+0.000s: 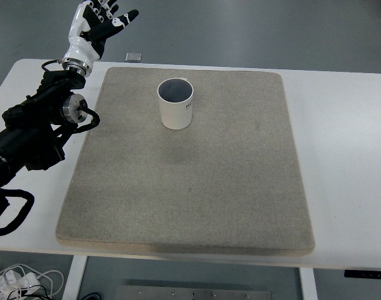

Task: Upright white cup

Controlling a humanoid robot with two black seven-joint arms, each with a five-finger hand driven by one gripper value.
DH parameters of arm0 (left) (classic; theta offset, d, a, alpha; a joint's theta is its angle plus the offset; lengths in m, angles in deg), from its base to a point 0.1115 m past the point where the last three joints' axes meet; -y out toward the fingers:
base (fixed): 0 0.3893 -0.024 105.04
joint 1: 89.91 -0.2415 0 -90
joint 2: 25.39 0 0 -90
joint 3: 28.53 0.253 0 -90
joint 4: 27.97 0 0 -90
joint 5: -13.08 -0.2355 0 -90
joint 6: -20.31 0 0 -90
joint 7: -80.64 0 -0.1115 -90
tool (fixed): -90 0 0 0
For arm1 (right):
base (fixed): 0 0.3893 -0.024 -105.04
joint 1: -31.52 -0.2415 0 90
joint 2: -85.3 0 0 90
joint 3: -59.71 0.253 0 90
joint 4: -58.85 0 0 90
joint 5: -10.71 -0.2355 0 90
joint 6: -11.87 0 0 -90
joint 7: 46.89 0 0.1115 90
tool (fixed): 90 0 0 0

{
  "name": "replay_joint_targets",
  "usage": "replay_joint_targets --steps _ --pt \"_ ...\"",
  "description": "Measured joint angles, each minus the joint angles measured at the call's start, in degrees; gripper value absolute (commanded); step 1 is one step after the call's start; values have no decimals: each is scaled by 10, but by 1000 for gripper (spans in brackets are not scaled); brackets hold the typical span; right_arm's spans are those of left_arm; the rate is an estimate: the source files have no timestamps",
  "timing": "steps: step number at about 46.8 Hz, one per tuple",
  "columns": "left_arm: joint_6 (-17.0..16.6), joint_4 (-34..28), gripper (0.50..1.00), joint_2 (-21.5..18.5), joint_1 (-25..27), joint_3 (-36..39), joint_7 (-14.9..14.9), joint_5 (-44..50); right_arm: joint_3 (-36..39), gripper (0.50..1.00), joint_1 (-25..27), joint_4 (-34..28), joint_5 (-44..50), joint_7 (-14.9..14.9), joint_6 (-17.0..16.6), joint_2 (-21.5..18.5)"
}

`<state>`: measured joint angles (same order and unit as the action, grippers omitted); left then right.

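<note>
A white cup (175,104) stands upright on the grey mat (197,187), near the mat's far edge, its dark inside showing. My left hand (98,22) is raised at the top left, well clear of the cup and to its left, fingers spread and holding nothing. The left arm (37,128) runs down along the table's left side. The right arm is out of view.
The mat covers most of the white table (346,156). A small dark square object (133,57) lies just beyond the table's far edge, near the mat's far left corner. Cables (19,281) hang below the table's near left edge.
</note>
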<state>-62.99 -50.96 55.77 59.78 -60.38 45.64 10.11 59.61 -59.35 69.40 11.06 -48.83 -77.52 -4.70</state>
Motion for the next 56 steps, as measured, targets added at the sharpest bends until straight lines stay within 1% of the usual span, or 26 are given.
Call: replay_joint_targets --steps 2,3,6,11,17,19,25,27,32,38,44,47,49,53,56 --pt "6 0 994 -3 0 0 1 35 1 952 0 0 0 0 0 0" --pt "9 1 994 -4 0 0 8 50 1 952 0 0 0 0 0 0" --pt "11 7 994 -5 0 0 36 87 2 952 0 0 0 0 0 0" --pt "6 29 994 -3 0 -1 77 112 2 952 0 0 0 0 0 0" --pt "5 60 996 1 0 -16 135 134 1 952 0 0 0 0 0 0" --pt "8 66 996 1 -2 -30 152 149 0 952 0 0 0 0 0 0" --pt "16 76 996 0 -8 -48 222 169 -1 952 0 0 0 0 0 0" --pt "22 77 996 0 -11 -51 238 169 -1 952 0 0 0 0 0 0" --pt "44 80 996 1 -18 -78 255 172 -1 952 0 0 0 0 0 0" --pt "68 78 996 0 -28 -98 259 174 -1 952 0 0 0 0 0 0" --pt "121 78 999 0 -31 -102 258 174 0 952 0 0 0 0 0 0" --pt "138 78 999 1 -31 -110 252 175 0 952 0 0 0 0 0 0" --pt "145 79 999 1 -31 -121 250 175 0 952 0 0 0 0 0 0" --pt "147 79 999 3 -31 -140 249 175 0 952 0 0 0 0 0 0" --pt "147 80 999 15 -31 -144 248 173 -1 952 0 0 0 0 0 0"
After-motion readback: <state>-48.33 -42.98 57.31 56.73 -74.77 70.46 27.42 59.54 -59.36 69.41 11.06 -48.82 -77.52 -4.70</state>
